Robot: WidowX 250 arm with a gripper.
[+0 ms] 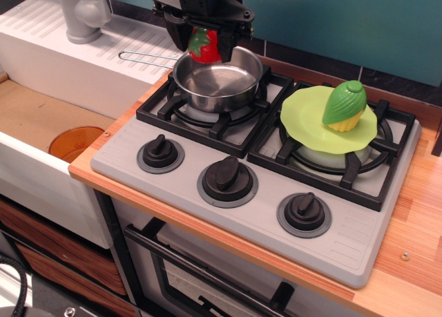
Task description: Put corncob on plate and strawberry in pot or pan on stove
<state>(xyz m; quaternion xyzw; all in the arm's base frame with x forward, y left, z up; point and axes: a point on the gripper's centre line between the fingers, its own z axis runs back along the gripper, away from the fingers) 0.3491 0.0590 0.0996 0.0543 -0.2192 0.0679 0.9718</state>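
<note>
Strawberry (pixel 205 45) in tool (pixel 206 41) above pan (pixel 217 79)

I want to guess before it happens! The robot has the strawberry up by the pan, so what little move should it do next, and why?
Probably lower a bit and then let go. The gripper is shut on the strawberry above the back rim of the saucepan, which looks empty. The corncob already sits on the lime-green plate, so only the strawberry is left.
</note>
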